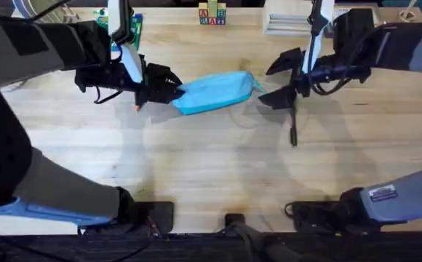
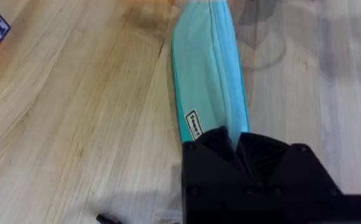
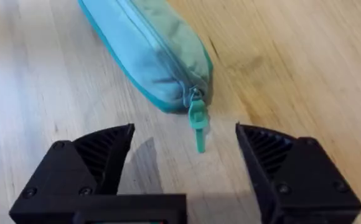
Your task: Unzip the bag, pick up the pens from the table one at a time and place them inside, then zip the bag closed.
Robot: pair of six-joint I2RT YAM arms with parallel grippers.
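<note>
Overhead, the light blue soft fabric pencil pouch is seen lying on the light wooden plank counter, toward the far edge and about midway between the side edges. The left claw is clenched on the pouch's end nearest the left side; in the left wrist view its black fingers are pressed together over the fabric. The right claw is held released, jaws wide apart, just beside the opposite end, where the small green pull tab lies flat on the counter and nothing is gripped.

A thin dark pen lies nearer the front edge, below the right claw; an orange tip shows under the left claw.

The pouch is judged light, limp and easily dragged, so its pinned end should serve as an anchor. The tab is small and flat; it is best pinched across its width, close to the slider.
</note>
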